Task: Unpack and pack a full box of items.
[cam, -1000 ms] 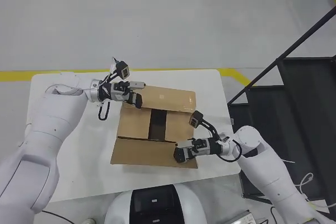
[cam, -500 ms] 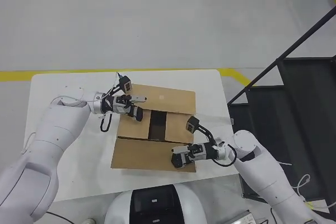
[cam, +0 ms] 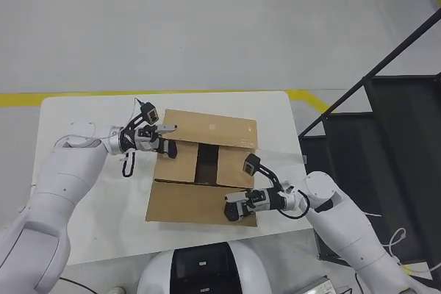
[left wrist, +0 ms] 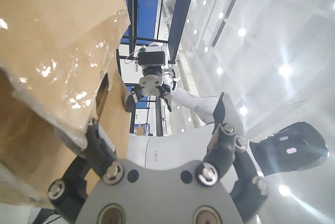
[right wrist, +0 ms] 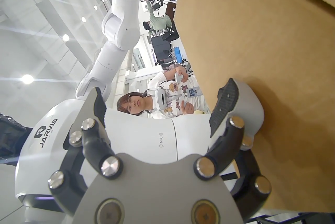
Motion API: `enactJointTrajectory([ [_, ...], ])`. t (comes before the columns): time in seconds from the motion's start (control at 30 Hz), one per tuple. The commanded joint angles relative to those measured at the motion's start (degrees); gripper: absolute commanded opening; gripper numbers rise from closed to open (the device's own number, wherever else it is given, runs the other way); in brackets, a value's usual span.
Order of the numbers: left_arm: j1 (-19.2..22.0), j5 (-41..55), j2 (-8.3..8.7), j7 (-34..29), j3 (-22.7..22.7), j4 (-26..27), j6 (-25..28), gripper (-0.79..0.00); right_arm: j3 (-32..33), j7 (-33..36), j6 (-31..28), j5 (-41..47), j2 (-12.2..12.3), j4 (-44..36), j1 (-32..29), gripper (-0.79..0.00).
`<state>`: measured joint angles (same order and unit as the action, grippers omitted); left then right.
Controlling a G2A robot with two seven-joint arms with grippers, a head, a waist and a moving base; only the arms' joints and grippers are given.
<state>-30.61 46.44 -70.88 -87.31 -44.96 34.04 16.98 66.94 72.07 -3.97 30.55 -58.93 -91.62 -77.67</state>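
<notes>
Brown corrugated cardboard box (cam: 206, 128) on the white tabletop (cam: 117, 213): what has changed in the past second? — DESK

The left claw (cam: 167, 138) has slid from above the far flap's edge out toward the box's far-left corner. The right claw (cam: 232, 207) has edged slightly nearer at the near-right corner. The box itself lies as before. — PHOTOGRAPHER

Count everything for me. — DESK

One box, with two outer flaps, the far one leaning inward and the near one folded outward, and two inner flaps with a dark gap between them. Two claws. One tabletop. — PHOTOGRAPHER

Which way does the box point? — DESK

Its opening faces up. Its long axis runs left to right across the tabletop, and the dark gap crosses it from near to far. The box sits around the tabletop's middle, somewhat toward the right. — PHOTOGRAPHER

And the claws? — DESK

Both are spread wide, with nothing clamped between the fingers. In the left wrist view the left claw (left wrist: 157, 115) has one finger (left wrist: 98, 136) touching a corner of the box (left wrist: 52, 26) covered in clear tape (left wrist: 78, 70); the other finger stands free. The right claw (left wrist: 149, 102) shows farther off, at the box's other edge. In the right wrist view the right claw (right wrist: 162, 89) has one finger (right wrist: 225, 102) against the box's (right wrist: 248, 39) plain cardboard, the other in open air. — PHOTOGRAPHER
</notes>
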Motion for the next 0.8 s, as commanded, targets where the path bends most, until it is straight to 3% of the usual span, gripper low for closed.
enactJointTrajectory([
  [0.0,0.2,0.6,-0.21,0.4,-0.4,0.0,0.4,0.0,0.0,0.0,0.0,0.1,0.0,0.1,0.0,0.0],
  [0.5,5.0,4.5,-2.69,2.1,-2.8,-1.3,2.1,0.0,-0.7,0.3,0.5,-0.5,0.3,0.7,0.0,0.0],
  [0.77,10.2,3.2,-5.95,6.4,-0.9,-6.8,2.6,0.0,-0.8,-0.4,0.2,-1.0,0.4,0.7,-0.3,0.0],
])
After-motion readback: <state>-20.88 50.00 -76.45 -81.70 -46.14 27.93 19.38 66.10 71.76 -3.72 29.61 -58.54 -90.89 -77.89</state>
